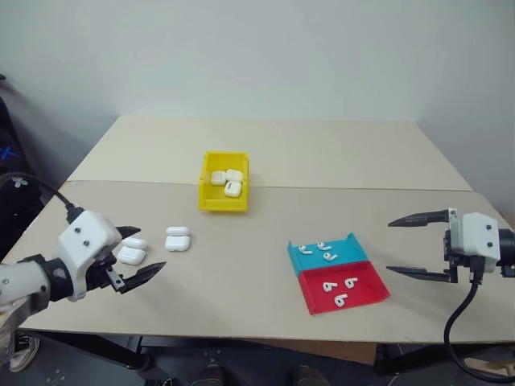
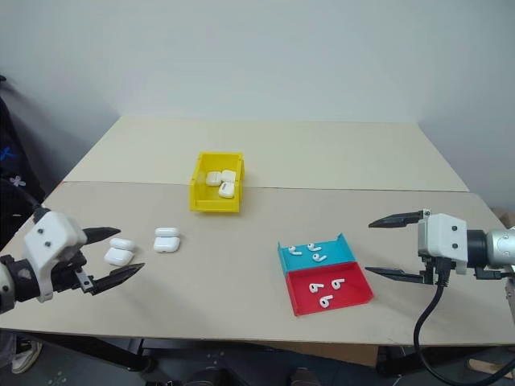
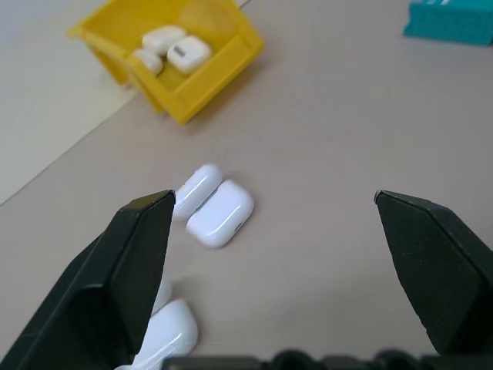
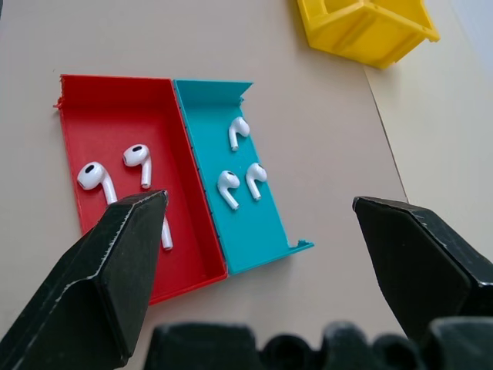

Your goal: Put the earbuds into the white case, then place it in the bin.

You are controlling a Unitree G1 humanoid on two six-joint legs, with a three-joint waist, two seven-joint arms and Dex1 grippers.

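Both grippers wide, empty; both cases on the table already open.
Drop your left gripper [image 1: 135,256] squarely over the nearest white case [image 1: 177,239]; its lid is open, so approach slowly.

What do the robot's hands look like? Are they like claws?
Kind of! Each hand is a white boxy block with two long, pointy black fingers. The left gripper and right gripper look alike, and a black cable hangs from the right wrist.

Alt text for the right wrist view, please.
Open right gripper hangs above a shallow tray on a beige table: three white earbuds in its blue half, three in its red half. A corner of the yellow bin sits beyond.
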